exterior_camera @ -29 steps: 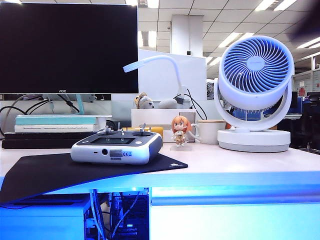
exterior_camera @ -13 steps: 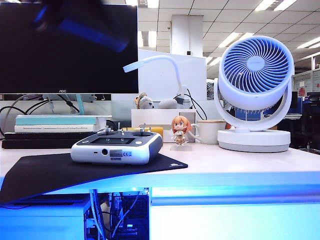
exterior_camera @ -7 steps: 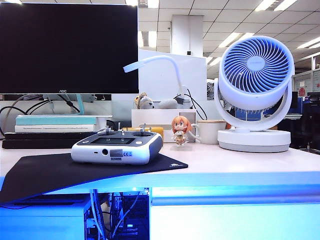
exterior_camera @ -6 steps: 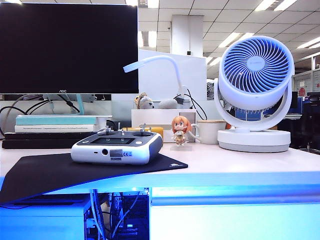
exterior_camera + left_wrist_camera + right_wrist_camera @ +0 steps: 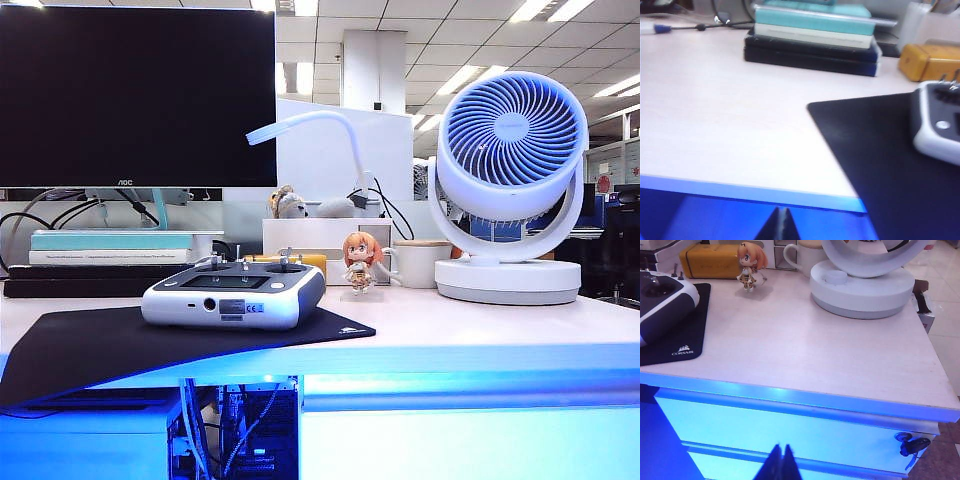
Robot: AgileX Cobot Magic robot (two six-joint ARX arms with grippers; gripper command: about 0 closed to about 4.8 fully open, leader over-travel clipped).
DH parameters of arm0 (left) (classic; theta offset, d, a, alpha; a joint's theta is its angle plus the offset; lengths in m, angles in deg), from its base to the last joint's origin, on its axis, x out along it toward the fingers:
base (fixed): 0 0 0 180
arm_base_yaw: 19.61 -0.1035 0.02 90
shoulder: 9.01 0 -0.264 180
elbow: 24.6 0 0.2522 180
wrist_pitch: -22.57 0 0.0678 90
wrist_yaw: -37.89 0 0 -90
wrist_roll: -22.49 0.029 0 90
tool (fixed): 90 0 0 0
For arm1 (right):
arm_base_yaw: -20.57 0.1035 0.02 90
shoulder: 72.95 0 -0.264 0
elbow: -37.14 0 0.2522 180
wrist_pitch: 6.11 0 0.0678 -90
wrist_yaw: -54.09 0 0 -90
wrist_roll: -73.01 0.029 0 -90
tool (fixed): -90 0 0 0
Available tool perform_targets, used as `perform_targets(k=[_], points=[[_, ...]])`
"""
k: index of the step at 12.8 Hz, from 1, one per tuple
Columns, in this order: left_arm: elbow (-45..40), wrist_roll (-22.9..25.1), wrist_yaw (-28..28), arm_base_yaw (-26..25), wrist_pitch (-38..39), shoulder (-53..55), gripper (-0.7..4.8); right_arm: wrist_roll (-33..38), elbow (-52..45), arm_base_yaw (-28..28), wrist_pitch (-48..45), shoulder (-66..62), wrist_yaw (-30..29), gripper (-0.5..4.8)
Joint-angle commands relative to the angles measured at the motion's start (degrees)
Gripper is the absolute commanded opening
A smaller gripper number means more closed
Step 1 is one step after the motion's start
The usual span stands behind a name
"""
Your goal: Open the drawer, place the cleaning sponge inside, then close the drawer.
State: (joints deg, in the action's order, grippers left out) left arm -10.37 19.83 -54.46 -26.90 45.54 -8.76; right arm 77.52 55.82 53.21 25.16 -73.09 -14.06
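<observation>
Left arm blur gone from exterior top; drawer [image 5: 790, 432] closed, sponge unseen. Left gripper [image 5: 782, 224], right gripper [image 5: 781, 460] jaws together, retracted off desk edge. Task looks complete; no further move needed.

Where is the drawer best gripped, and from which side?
The drawer front is flat, handle-less, so probably hook its lower edge from the front. The right gripper, shut, is before it; the left gripper, shut, before the desk, further left.

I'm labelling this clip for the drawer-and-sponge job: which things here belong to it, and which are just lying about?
Job: drawer, closed; left gripper, shut, off the desk edge by the mat; right gripper, shut, facing the drawer. No sponge in view.
Lying about: controller, mat, figurine, fan, mug, books, monitor.
</observation>
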Motion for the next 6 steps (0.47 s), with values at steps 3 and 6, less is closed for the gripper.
perform_targets(k=[3,6], points=[[-0.2,4.2,3.7,6.8,1.9,-0.1,-0.06,0.1,0.2,0.0,-0.6,0.1,0.1,-0.06],[-0.2,0.7,3.7,6.5,1.5,-0.1,0.58,0.1,0.2,0.1,-0.6,0.1,0.1,-0.06]])
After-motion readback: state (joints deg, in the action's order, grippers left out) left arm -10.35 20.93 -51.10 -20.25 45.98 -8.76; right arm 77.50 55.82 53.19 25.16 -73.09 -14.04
